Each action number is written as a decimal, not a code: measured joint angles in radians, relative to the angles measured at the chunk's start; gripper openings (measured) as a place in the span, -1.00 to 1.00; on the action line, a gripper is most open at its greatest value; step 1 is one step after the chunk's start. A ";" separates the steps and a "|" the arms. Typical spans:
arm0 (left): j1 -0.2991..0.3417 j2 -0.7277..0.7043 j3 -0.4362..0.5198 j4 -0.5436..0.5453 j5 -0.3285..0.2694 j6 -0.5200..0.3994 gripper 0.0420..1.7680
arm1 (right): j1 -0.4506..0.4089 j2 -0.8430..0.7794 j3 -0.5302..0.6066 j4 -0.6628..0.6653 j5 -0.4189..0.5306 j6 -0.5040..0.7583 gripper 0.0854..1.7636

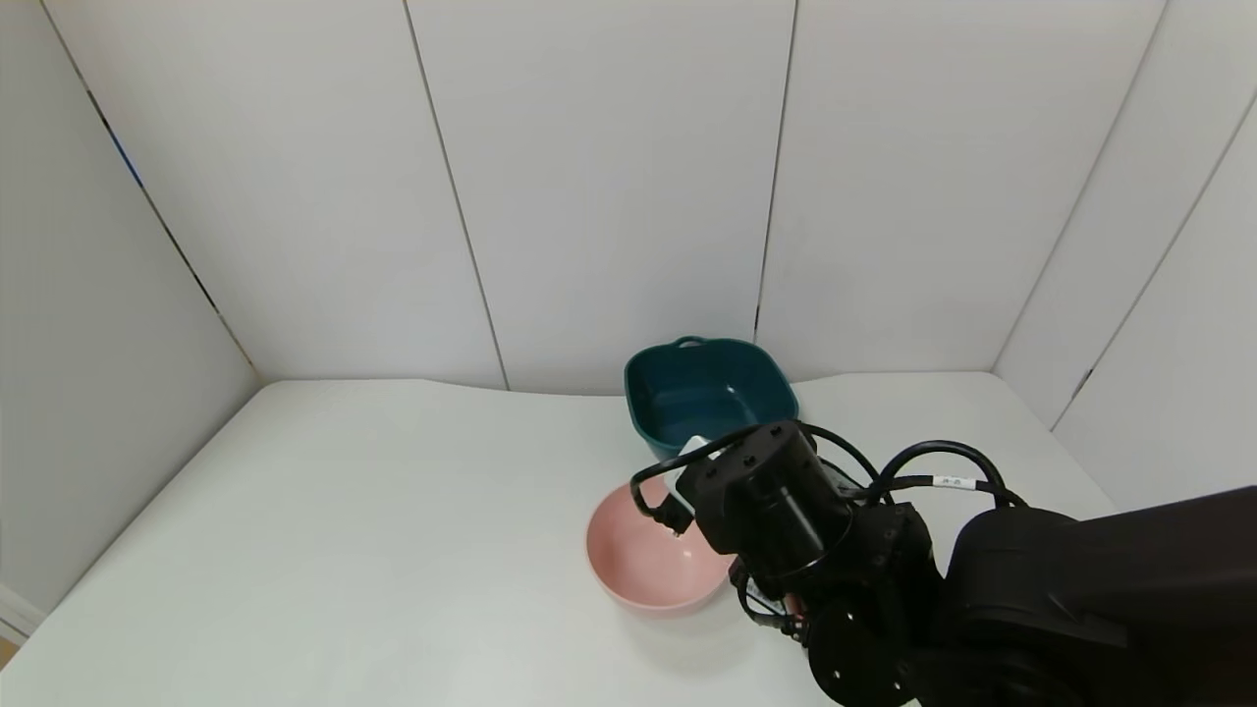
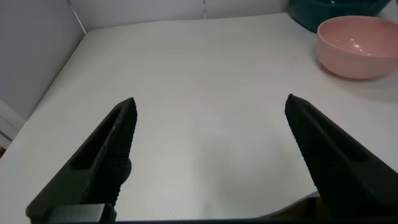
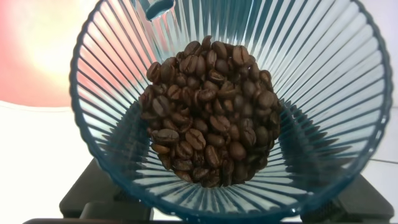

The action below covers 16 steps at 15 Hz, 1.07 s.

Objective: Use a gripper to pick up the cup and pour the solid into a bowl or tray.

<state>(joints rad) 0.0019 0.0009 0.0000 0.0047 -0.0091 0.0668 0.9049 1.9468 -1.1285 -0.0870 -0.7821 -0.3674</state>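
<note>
The ribbed pale-blue cup (image 3: 230,112) fills the right wrist view, tipped toward the camera. The solid (image 3: 208,112), a heap of dark brown coffee beans, lies inside it. My right gripper (image 3: 217,214) is shut on the cup, and its dark fingers (image 3: 93,196) show through the wall. In the head view the right arm (image 1: 776,501) hangs over the right rim of the pink bowl (image 1: 643,560), with only a pale sliver of the cup (image 1: 690,450) showing. The bowl holds no beans. My left gripper (image 2: 210,99) stands open above bare table, with the pink bowl (image 2: 357,43) far off.
A dark teal squarish dish (image 1: 707,393) with handles stands just behind the pink bowl, near the back wall. White panels close off the table (image 1: 373,530) at the back and both sides. The teal dish (image 2: 329,9) also shows in the left wrist view.
</note>
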 joint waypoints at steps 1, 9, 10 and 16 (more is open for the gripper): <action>0.000 0.000 0.000 0.000 0.000 0.000 0.94 | 0.000 0.005 -0.015 0.027 -0.014 -0.005 0.48; 0.000 0.000 0.000 0.000 0.000 0.000 0.94 | 0.023 0.064 -0.106 0.055 -0.182 -0.047 0.48; 0.000 0.000 0.000 0.000 0.000 0.000 0.94 | 0.029 0.067 -0.108 0.055 -0.211 -0.063 0.48; 0.000 0.000 0.000 0.000 0.000 0.000 0.94 | 0.036 0.102 -0.118 0.065 -0.249 -0.073 0.48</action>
<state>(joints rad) 0.0019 0.0009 0.0000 0.0047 -0.0091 0.0672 0.9409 2.0485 -1.2464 -0.0219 -1.0313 -0.4402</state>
